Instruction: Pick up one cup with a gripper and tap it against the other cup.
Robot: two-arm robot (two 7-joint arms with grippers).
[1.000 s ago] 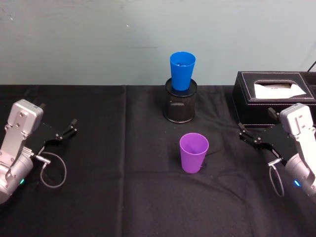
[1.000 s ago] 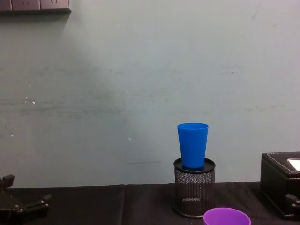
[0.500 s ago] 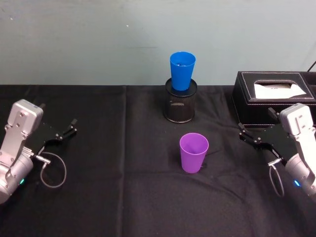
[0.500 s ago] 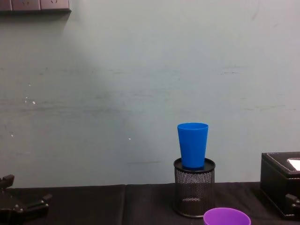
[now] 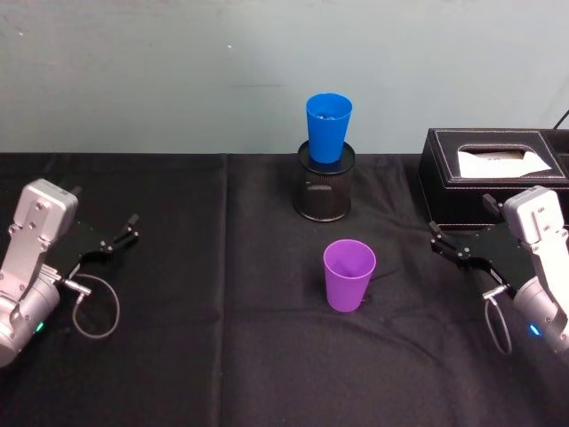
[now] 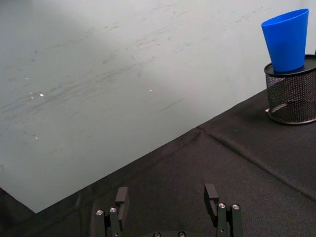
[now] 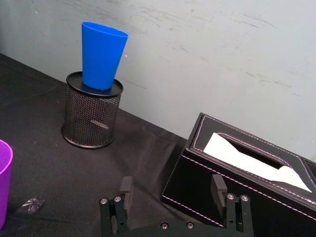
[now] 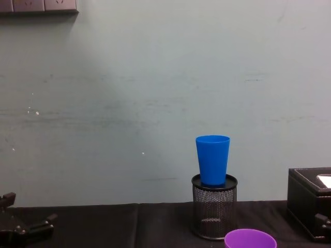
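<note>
Black cloth (image 5: 178, 356) is bearing the tapered purple plastic tumbler (image 5: 348, 276) between the left gripper (image 5: 120, 234) and right gripper (image 5: 447, 245), both spread and empty, while a hard tap could be toppling the blue plastic tumbler (image 5: 328, 127) perching on a black wire-mesh holder (image 5: 324, 191).

A black cloth (image 5: 222, 347) covers the table, and a straight fold line runs through it from front to back, left of the middle. Near the back edge, about in the middle, a black wire-mesh pen holder (image 5: 323, 199) stands upside down. Well to its right lies a black tissue box (image 5: 462, 182) with light stitching, and a white tissue (image 5: 503, 161) shows in its top slot. Behind is a pale, scuffed wall (image 5: 133, 71). On the cloth lies a small crumpled scrap (image 7: 30, 203).
</note>
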